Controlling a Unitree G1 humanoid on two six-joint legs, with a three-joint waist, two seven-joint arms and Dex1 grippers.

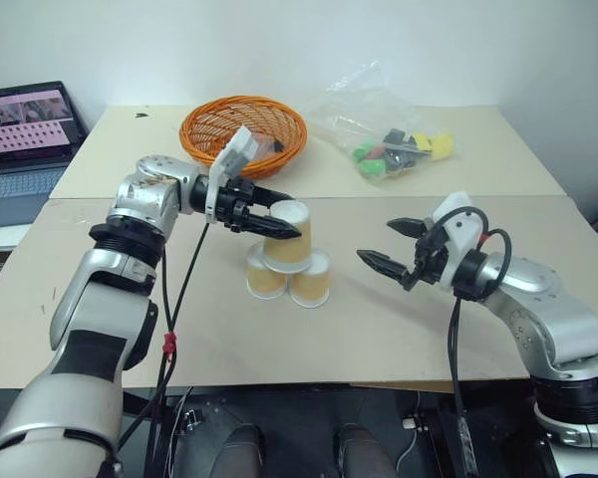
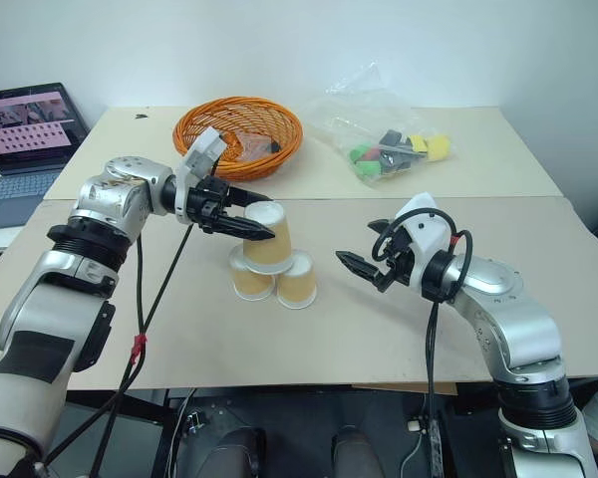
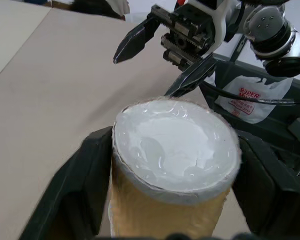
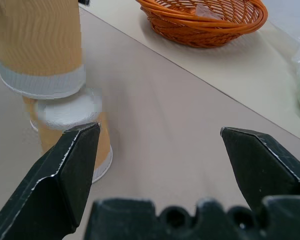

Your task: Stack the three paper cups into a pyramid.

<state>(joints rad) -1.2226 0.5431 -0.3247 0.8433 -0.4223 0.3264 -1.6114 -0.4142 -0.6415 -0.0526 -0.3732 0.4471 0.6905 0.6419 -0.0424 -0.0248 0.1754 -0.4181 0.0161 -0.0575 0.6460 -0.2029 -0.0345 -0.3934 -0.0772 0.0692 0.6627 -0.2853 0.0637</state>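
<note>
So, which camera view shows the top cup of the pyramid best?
The left eye view: the top cup shows whole, upside down on the two lower cups, with the left gripper around it. The right eye view matches. The left wrist view gives its white base close up; the right wrist view cuts its upper part off.

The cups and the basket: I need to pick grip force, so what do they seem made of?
The top cup looks like thin paper, matte tan sides, white rim and base. The basket looks like woven orange wicker, though coated wire is possible; open weave shows.
</note>
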